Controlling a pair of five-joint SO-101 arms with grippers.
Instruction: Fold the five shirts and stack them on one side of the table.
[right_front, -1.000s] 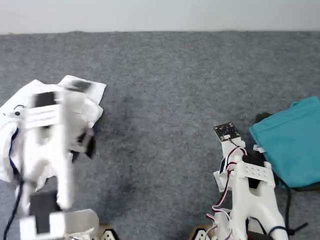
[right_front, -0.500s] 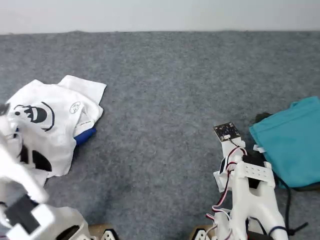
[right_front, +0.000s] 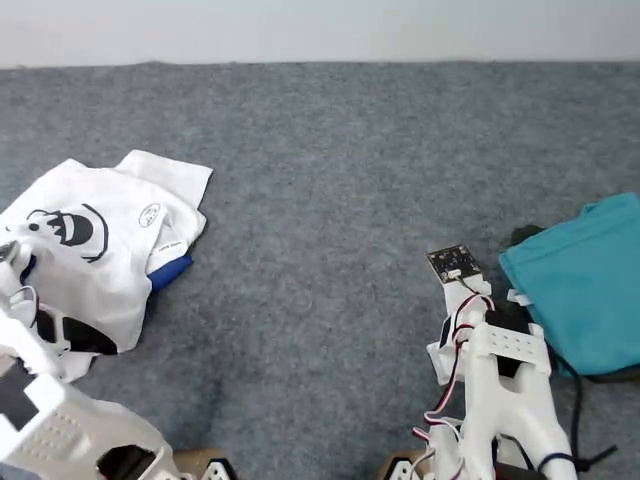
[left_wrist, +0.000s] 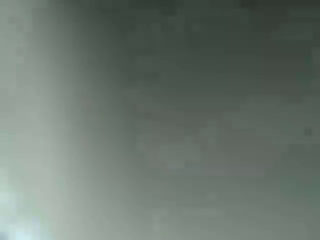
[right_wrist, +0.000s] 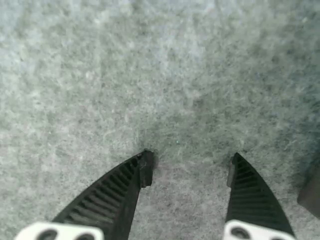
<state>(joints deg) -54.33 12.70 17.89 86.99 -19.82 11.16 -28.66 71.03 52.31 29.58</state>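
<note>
A grey felt-covered table runs up to a pale wall at the far edge. What could go wrong starts on the left. The white shirt lies loose and rumpled there, with a blue garment tucked under its right edge, so a pinch taken carelessly would probably catch both layers and drag them together instead of freeing one shirt to fold. The left arm sits low at the table's near left corner, overlapping that shirt's edge. Any sideways sweep from there could pull the cloth off the table. The left gripper blends into the white cloth, and whether it is apart or together cannot be told. On the right, the teal shirt lies flat against the right edge with something dark showing beneath its far corner. The right arm stands just beside it and could nudge or snag it when it swings. The right gripper has its claw spread apart, holding nothing, tips down close to bare felt. The white shirt bears a black skull-like print, faces up and is creased. It looks only partly folded, while the teal one looks neater and smoother.
</note>
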